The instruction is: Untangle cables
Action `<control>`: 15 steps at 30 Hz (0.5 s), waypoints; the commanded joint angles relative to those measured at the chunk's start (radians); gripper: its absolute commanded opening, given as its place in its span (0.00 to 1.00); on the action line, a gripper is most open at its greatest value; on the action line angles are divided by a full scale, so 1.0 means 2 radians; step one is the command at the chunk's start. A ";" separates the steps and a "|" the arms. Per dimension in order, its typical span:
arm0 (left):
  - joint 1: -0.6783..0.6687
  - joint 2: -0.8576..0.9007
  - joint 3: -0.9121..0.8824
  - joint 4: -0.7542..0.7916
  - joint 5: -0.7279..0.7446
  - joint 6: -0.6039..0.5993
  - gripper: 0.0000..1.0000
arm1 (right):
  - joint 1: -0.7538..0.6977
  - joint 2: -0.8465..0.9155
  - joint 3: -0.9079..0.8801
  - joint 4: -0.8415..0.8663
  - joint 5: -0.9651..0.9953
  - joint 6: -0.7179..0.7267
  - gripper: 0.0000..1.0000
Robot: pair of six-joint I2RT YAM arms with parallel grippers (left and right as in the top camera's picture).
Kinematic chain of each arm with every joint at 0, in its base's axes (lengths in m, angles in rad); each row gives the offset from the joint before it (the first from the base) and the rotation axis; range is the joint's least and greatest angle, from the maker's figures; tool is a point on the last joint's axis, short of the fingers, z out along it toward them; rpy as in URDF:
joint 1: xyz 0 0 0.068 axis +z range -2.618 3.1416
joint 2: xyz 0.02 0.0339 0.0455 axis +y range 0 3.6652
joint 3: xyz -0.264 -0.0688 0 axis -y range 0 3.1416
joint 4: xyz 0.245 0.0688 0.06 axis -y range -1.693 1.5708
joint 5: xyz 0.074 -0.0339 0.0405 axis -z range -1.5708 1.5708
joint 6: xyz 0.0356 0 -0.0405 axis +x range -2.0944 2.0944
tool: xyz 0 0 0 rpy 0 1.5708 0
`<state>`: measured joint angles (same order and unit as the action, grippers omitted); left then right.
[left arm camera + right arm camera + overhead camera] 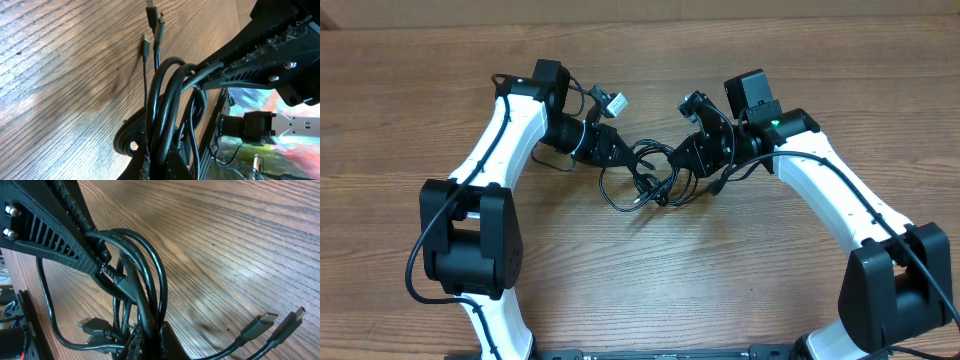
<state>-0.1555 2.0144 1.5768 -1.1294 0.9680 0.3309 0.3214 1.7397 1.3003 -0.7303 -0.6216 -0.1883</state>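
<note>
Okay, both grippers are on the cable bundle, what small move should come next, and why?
Probably ease the left gripper and right gripper slightly apart: both appear clamped on the cables, which sit bunched in tight loops between them.

You see the cables (645,178) bunched in a dark knot at the middle of the tabletop (740,270). Your left tool (620,152) meets it from the left, your right tool (682,160) from the right.
</note>
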 commanded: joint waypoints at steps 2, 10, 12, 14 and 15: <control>-0.001 0.002 -0.001 0.002 0.007 0.012 0.04 | -0.002 -0.014 0.001 0.000 0.007 -0.002 0.04; -0.001 0.002 -0.001 -0.004 -0.149 -0.068 0.04 | -0.005 -0.014 0.001 -0.002 0.107 0.070 0.04; -0.001 0.002 -0.001 -0.006 -0.176 -0.085 0.04 | -0.005 -0.014 0.001 -0.004 0.155 0.097 0.04; -0.001 0.002 -0.001 -0.006 -0.179 -0.090 0.04 | -0.005 -0.014 0.001 -0.004 0.185 0.114 0.04; -0.001 0.002 -0.001 -0.006 -0.179 -0.090 0.04 | -0.005 -0.014 0.001 -0.004 0.196 0.122 0.04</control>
<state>-0.1688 2.0144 1.5768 -1.1378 0.7094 0.2016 0.3229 1.7397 1.3003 -0.7418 -0.4011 -0.0341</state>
